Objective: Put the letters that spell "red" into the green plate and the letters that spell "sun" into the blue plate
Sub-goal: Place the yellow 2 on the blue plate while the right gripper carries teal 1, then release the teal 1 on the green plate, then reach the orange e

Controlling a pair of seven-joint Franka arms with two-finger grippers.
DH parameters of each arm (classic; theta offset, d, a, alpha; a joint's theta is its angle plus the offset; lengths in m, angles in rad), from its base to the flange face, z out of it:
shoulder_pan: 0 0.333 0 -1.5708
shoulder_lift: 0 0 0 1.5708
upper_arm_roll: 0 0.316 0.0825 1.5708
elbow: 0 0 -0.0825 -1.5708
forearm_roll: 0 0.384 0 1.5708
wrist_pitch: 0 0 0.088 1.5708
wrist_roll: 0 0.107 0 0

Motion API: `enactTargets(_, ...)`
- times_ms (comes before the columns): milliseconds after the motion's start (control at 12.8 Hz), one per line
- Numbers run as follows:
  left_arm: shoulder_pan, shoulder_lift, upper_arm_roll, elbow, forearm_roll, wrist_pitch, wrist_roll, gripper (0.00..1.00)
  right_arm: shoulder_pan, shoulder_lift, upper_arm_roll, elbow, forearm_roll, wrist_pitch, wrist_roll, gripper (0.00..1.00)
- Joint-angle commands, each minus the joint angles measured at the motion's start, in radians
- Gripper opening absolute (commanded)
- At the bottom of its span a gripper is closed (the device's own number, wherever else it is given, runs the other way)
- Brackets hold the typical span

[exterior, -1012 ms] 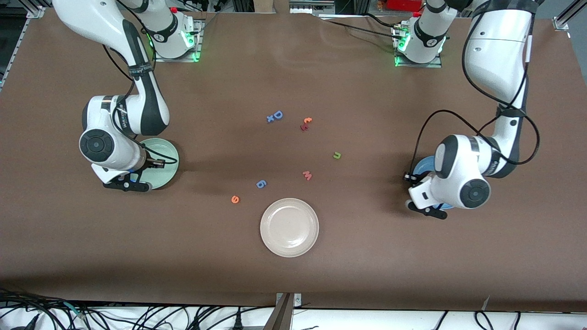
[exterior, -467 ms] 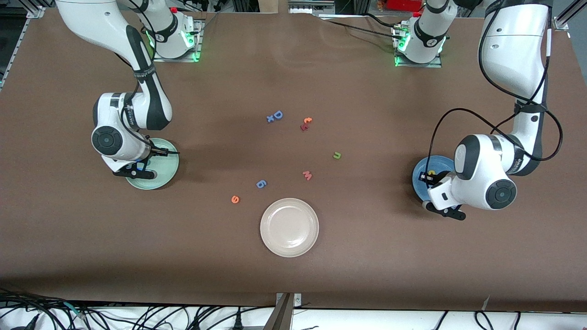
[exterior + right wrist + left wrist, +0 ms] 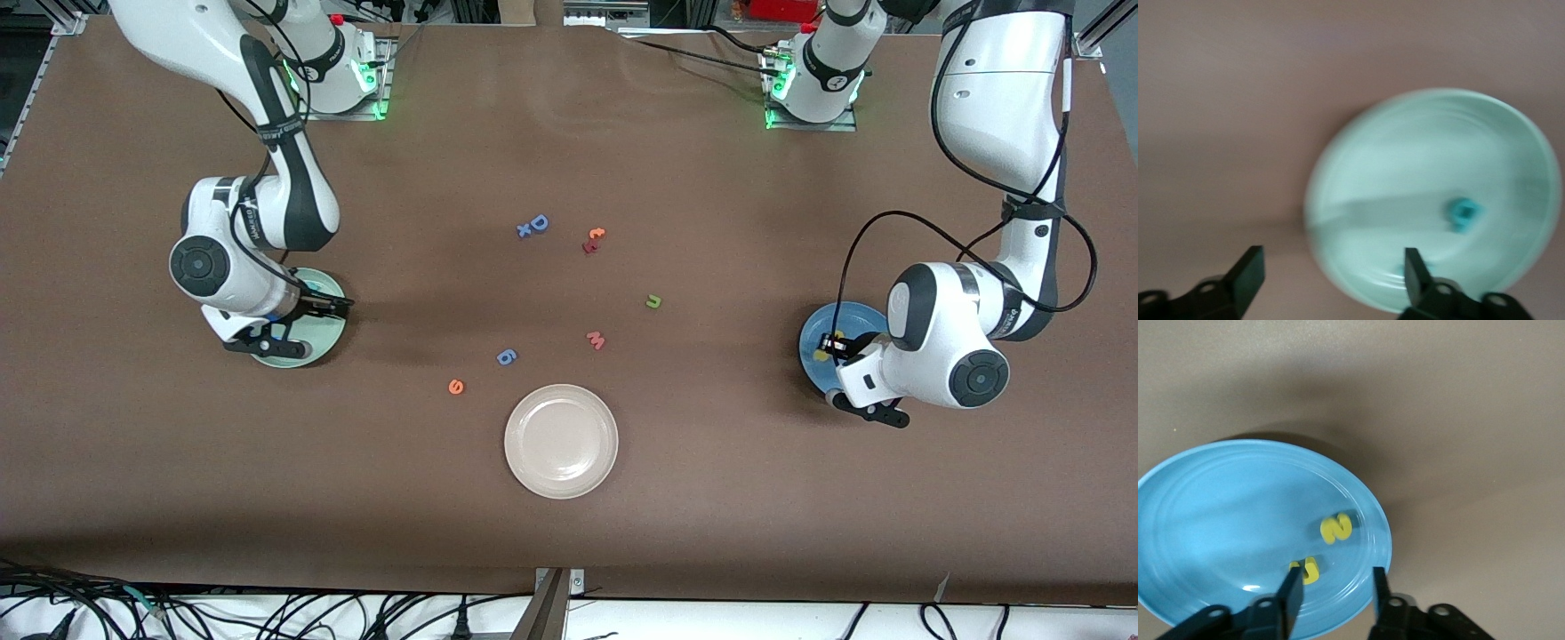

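My left gripper hangs open low over the blue plate, also seen in the front view. A yellow s and a yellow arch letter lie in that plate, the arch letter right beside one finger. My right gripper is wide open over the rim of the green plate, where a teal letter lies. The dark green arch letter and the orange e rest on the table's middle.
A cream-white plate sits nearer the front camera than the letters. A blue D with a blue x, an orange and a red piece, a pink w and a blue round letter are scattered mid-table.
Both hands have shifted a little over their plates, the left one toward its end of the table. Both grippers have opened.
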State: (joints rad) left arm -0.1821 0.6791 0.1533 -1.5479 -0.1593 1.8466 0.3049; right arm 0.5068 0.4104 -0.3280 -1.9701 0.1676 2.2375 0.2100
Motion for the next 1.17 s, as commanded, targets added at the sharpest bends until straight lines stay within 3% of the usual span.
enactTargets(0, 0.004, -0.006, 0.005, -0.005, 0.014, -0.001, 0.019, 1.00, -0.001, 0.039, 0.043, 0.123, 0.033, -0.012, 0.092, 0.98)
enactTargets(389, -0.063, -0.010, 0.008, -0.009, -0.006, -0.001, -0.066, 1.00, 0.006, 0.215, 0.127, 0.333, 0.090, 0.039, 0.169, 0.98)
enactTargets(779, -0.227, -0.021, 0.063, -0.009, -0.038, 0.054, -0.170, 1.00, 0.041, 0.346, 0.172, 0.393, 0.089, 0.183, 0.207, 0.98)
enactTargets(935, -0.354, -0.045, 0.159, -0.008, -0.132, 0.057, -0.171, 1.00, 0.059, 0.379, 0.172, 0.393, 0.090, 0.221, 0.227, 0.98)
enactTargets(1090, -0.486, -0.070, 0.250, -0.009, -0.144, 0.059, -0.187, 1.00, 0.084, 0.393, 0.172, 0.393, 0.089, 0.249, 0.227, 0.96)
